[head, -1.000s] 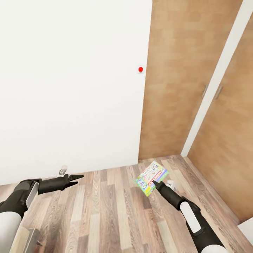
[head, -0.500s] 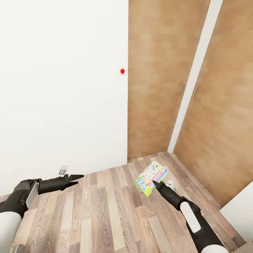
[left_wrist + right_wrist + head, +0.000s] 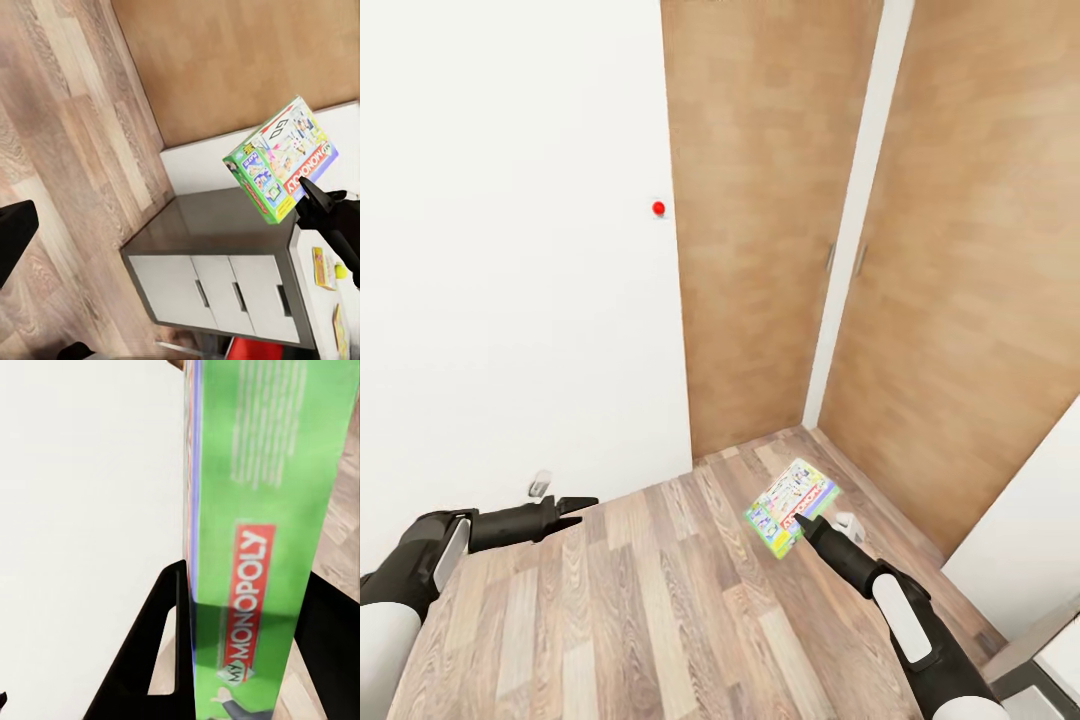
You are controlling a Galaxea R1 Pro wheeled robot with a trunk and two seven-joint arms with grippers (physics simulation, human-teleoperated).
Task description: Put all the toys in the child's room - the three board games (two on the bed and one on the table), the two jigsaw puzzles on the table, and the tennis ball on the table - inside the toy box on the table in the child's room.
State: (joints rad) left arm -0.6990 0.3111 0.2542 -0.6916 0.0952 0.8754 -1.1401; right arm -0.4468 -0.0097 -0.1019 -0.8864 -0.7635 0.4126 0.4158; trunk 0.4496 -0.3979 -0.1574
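Observation:
My right gripper (image 3: 800,519) is shut on a board game (image 3: 792,505), a flat cartoon-printed box with a green edge, held tilted above the wood floor. In the right wrist view the green MONOPOLY edge (image 3: 259,540) sits between the two black fingers (image 3: 161,645). The left wrist view shows the same board game (image 3: 281,161) in the right gripper (image 3: 311,199). Beyond it lies the white table (image 3: 309,304) with the small yellow tennis ball (image 3: 341,271) and a flat yellowish piece (image 3: 324,267). My left gripper (image 3: 582,509) hangs open and empty over the floor.
A white wall with a round red button (image 3: 658,208) stands ahead on the left. Wood-panelled doors (image 3: 760,250) fill the middle and right. The table has a grey side and white drawers (image 3: 217,277). A white wall corner (image 3: 1020,520) juts in at lower right.
The whole view has swung to the right, so the red button and doors have slid left in the picture. Both arms keep their pose and the board game stays in the right gripper.

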